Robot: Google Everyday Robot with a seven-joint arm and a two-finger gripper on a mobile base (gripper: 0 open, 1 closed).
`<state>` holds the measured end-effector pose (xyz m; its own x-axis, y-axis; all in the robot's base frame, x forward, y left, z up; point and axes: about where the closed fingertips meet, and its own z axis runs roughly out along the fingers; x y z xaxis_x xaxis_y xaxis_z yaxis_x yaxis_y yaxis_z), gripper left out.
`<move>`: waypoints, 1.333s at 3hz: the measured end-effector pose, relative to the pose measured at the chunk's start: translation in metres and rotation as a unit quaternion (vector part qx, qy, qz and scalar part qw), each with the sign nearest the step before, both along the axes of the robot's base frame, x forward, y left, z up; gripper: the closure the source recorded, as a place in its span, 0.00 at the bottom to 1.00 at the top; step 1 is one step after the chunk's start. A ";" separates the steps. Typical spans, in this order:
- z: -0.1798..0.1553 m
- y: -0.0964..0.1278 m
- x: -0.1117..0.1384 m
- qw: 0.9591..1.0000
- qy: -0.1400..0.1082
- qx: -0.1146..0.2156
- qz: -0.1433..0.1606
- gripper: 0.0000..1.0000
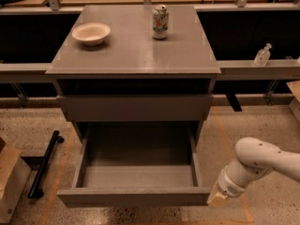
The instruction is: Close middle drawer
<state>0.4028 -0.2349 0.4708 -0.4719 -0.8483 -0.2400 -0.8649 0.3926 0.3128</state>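
Claw (217, 199) beside boxy grey middle drawer (133, 197) corner.

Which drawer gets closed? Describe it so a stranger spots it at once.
Find the grey cabinet with a bowl and a can on top. Low in it, under another grey drawer front, the middle drawer is pulled far out toward the camera. It alone shows its plain grey box interior, and the gripper hangs beside its front right corner.
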 end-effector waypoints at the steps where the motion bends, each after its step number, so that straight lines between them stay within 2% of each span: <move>1: -0.034 0.010 0.004 1.000 0.018 0.018 -0.003 1.00; 2: -0.048 0.017 0.016 0.999 0.025 0.026 0.003 1.00; 3: -0.048 0.017 0.016 0.999 0.025 0.026 0.003 1.00; 4: -0.048 0.018 0.037 1.000 0.009 0.020 0.006 1.00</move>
<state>0.4400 -0.2173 0.4227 -0.4669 -0.8435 -0.2655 -0.8631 0.3693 0.3444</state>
